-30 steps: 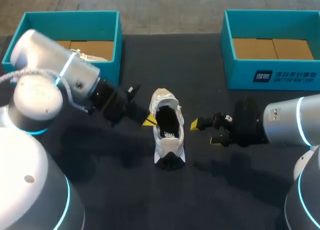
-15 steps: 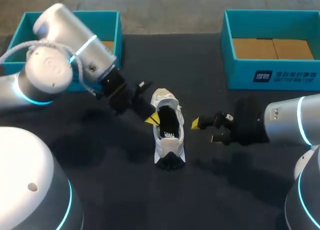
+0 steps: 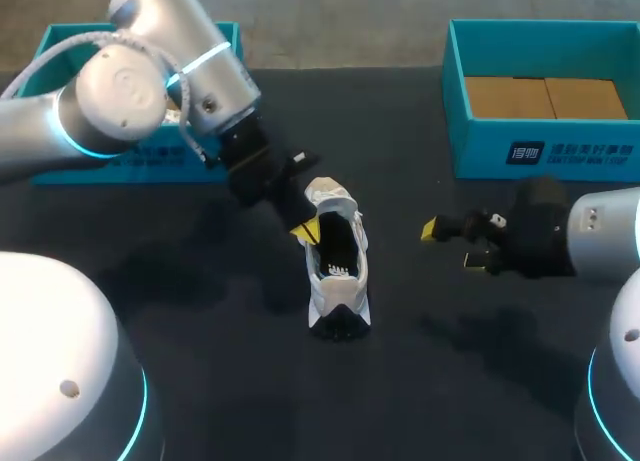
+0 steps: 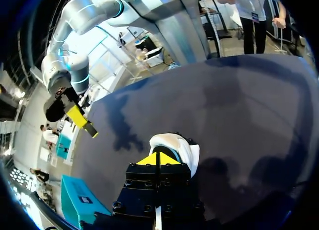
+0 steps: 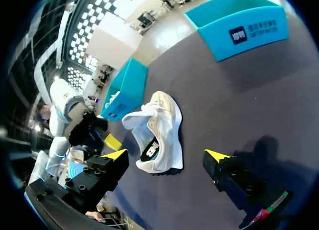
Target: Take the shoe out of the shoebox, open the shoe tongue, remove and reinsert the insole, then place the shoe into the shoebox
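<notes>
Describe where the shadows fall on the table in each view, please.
Head view: soft shadows lie on the table below the left arm, beside the shoe, and below the right gripper. Left wrist view: blotchy arm shadows darken the table ahead of and beside the shoe. Right wrist view: a dark shadow lies just ahead of the right gripper's fingers; the shoebox shades the table at its foot.
</notes>
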Controlling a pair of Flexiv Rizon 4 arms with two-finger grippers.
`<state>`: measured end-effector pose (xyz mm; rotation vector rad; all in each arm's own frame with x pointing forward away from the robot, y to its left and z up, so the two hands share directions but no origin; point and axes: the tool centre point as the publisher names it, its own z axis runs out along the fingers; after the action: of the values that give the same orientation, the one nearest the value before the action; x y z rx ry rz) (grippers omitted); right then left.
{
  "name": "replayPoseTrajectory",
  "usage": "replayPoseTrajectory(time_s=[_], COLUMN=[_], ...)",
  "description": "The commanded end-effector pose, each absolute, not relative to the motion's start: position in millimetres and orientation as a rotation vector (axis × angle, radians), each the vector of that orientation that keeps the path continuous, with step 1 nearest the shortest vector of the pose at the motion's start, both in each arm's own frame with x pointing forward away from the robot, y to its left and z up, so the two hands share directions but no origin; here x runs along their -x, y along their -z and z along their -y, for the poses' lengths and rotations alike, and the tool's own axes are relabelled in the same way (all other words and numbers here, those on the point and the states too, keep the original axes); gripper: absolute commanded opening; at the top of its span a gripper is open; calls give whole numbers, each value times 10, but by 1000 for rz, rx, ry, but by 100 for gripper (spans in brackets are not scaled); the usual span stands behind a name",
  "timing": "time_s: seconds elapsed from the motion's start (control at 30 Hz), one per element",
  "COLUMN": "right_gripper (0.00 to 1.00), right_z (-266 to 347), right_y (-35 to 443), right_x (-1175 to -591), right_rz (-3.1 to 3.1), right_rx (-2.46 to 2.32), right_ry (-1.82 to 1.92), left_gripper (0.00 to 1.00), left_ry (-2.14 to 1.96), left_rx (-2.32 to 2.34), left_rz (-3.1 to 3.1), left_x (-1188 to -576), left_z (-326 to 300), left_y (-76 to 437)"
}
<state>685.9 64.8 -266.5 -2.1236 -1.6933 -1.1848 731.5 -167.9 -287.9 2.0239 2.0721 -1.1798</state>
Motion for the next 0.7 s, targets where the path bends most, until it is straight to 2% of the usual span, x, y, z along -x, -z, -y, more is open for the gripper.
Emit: replayPoseTrajectory(time_s=[0.03, 0.3, 0.7], right_gripper=[100, 100, 100], right_z=[-355, -228, -219], right_y=[2354, 2176, 2172], right_x=[-6656, -6643, -6648], right_rz=[1717, 1763, 1764], right_rx=[2104, 2065, 2068], right_ry=[1168, 1159, 1159], left_gripper=[0, 0, 0], left_ry=[1115, 1109, 967], left_rx=[-2140, -2179, -2301], left_rz=[-2100, -2087, -2063], left_x=[-7380, -7371, -7349], left_z=[1738, 1784, 1797], left_y=[2871, 2860, 2947])
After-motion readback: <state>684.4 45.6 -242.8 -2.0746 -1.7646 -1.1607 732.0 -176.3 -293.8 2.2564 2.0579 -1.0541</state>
